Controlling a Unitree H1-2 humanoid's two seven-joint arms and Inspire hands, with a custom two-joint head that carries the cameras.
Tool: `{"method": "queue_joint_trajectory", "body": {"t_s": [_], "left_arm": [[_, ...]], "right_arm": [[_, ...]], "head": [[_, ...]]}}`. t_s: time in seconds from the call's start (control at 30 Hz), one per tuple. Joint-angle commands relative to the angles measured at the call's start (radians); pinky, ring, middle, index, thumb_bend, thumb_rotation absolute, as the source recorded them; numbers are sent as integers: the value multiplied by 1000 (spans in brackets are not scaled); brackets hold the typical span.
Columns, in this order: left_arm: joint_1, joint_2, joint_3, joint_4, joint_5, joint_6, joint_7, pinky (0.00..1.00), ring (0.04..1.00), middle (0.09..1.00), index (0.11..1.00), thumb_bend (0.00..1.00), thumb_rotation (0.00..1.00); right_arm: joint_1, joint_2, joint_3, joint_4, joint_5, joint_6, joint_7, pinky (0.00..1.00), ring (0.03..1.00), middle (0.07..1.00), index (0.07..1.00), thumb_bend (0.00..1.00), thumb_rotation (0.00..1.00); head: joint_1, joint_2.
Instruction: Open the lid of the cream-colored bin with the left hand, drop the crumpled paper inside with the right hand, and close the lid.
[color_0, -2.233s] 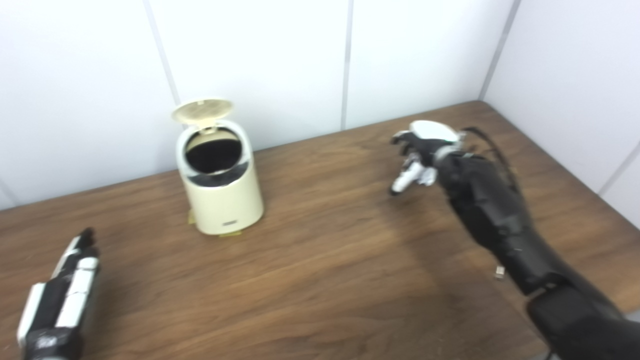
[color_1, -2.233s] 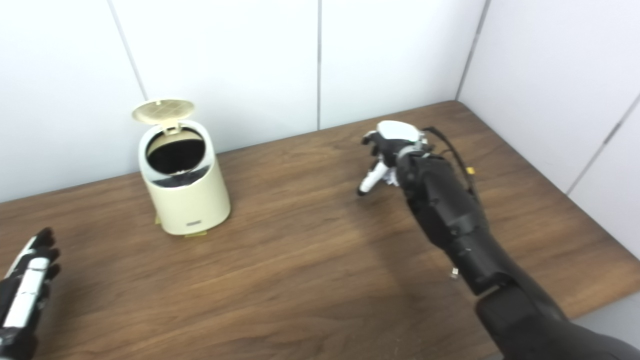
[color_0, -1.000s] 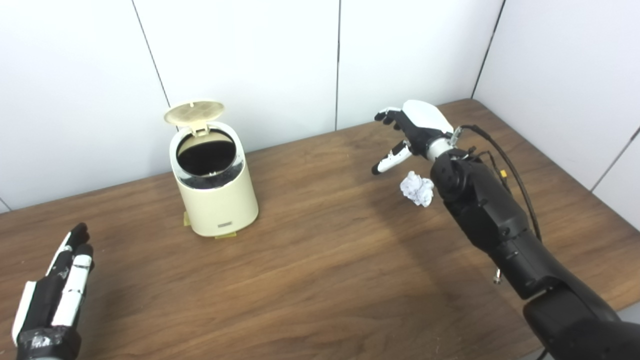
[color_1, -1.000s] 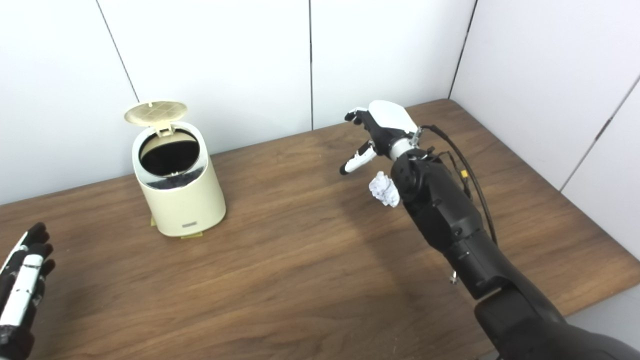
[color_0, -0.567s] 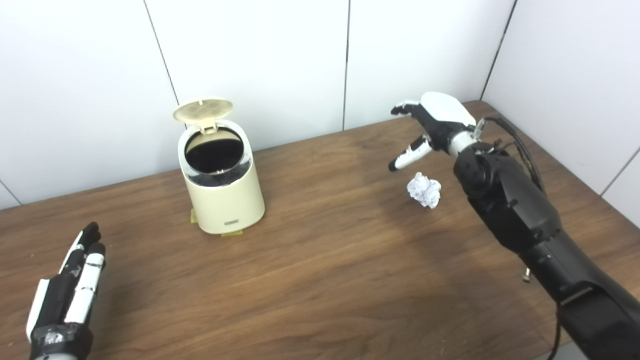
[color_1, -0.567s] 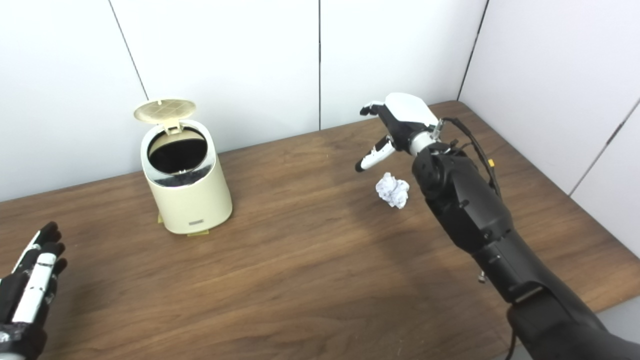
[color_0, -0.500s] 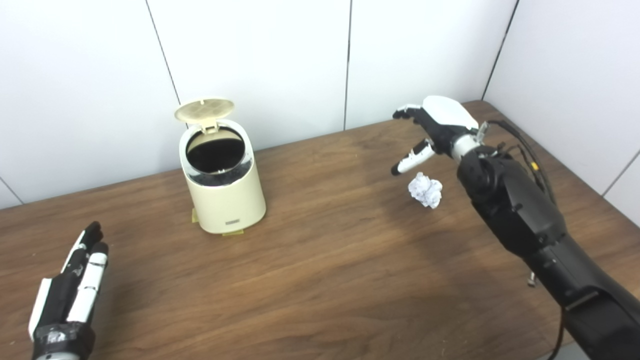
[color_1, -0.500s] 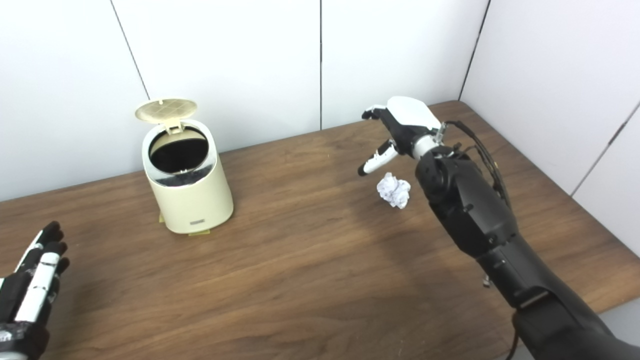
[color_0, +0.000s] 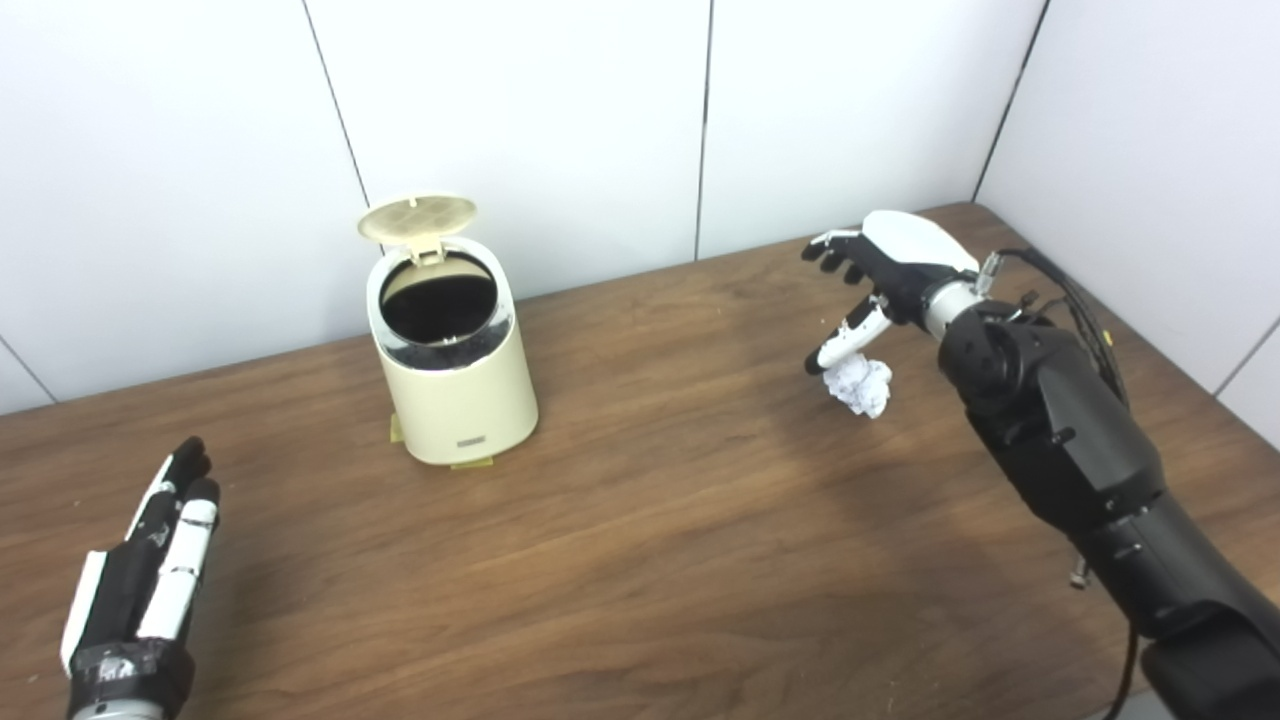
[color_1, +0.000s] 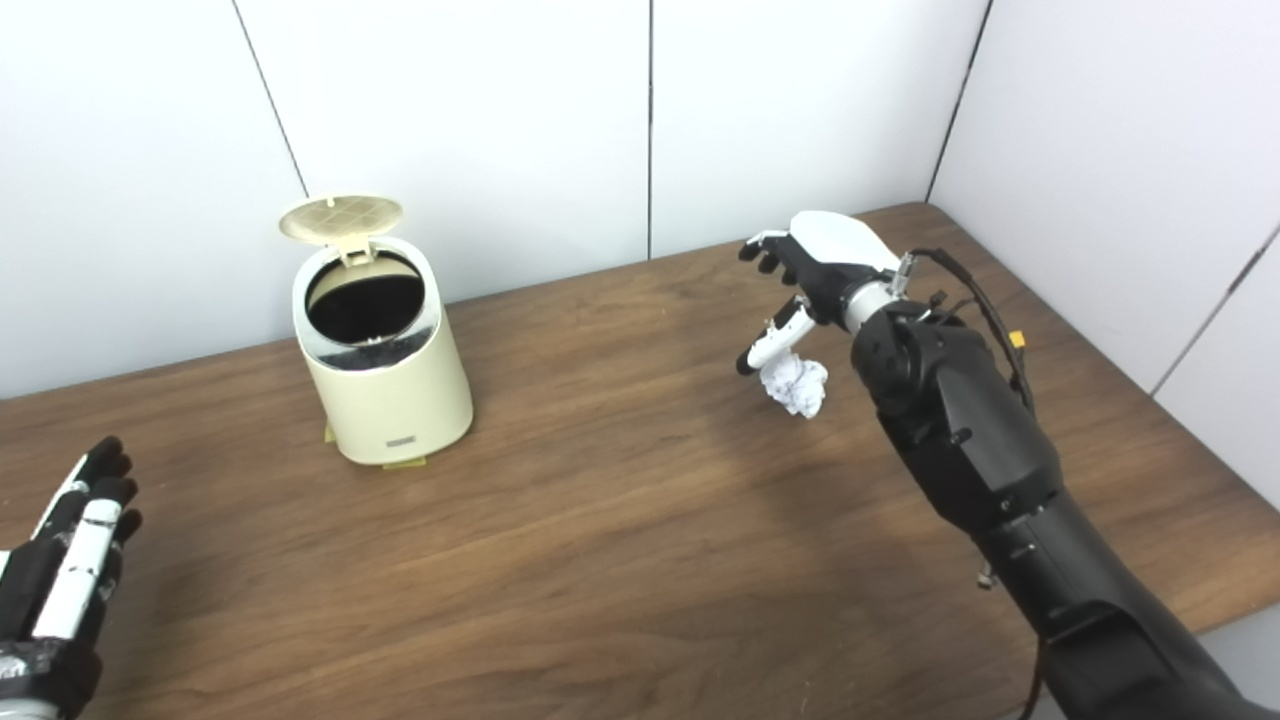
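While your right hand (color_0: 880, 275) hovers half closed, empty, just above the crumpled paper (color_0: 860, 384) on the table (color_0: 640, 540), your left hand (color_0: 150, 575) lies flat, empty; bin (color_0: 455, 375) lid (color_0: 417, 215) upright.

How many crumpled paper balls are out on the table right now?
1. The crumpled paper lies on the table under the half-closed right hand. The bin interior is dark, so any inside would be hidden.
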Motion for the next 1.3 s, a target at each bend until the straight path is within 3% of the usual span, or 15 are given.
{"method": "queue_joint_trajectory", "body": {"t_s": [0.0, 0.07, 0.17, 0.47, 0.6, 0.87, 1.0, 1.27], "left_arm": [[-21, 21, 7, -22, -7, -46, 1, 1000, 990, 987, 1000, 387, 693], [-20, 23, 11, -24, -8, -45, 2, 1000, 995, 985, 1000, 375, 696], [-23, 30, 16, -19, -14, -52, -2, 1000, 998, 989, 1000, 361, 697], [-35, 54, 13, 10, -6, -70, -7, 1000, 998, 995, 1000, 357, 667], [-32, 56, 7, 6, 5, -58, -1, 1000, 996, 983, 1000, 348, 686], [-32, 67, 8, -10, 3, -48, -6, 1000, 1000, 989, 1000, 330, 704], [-41, 61, 13, -7, -18, -45, -6, 1000, 1000, 997, 1000, 316, 676], [-41, 67, 8, -16, -15, -36, -7, 1000, 1000, 999, 1000, 293, 720]], "right_arm": [[-22, -23, -15, -40, -35, 4, -3, 484, 642, 711, 809, 1000, 253], [-17, -17, -24, -41, -53, 4, 8, 565, 709, 766, 809, 1000, 272], [-11, 6, -54, -67, -103, 4, 73, 596, 745, 801, 814, 1000, 280], [32, 10, -83, -85, -120, 4, 86, 516, 681, 770, 819, 1000, 304], [54, 46, -116, -74, -144, 4, 87, 638, 766, 811, 829, 1000, 283], [70, 65, -136, -105, -203, 4, 143, 640, 776, 824, 838, 994, 300], [82, 50, -127, -107, -216, 3, 140, 551, 693, 757, 830, 1000, 334], [94, 47, -130, -112, -209, 3, 144, 596, 729, 785, 833, 1000, 326]], "head": [[-6, 1], [-12, 3], [-21, 0], [-32, -40], [-38, -42], [-56, -24], [-70, -19], [-86, -8]]}}
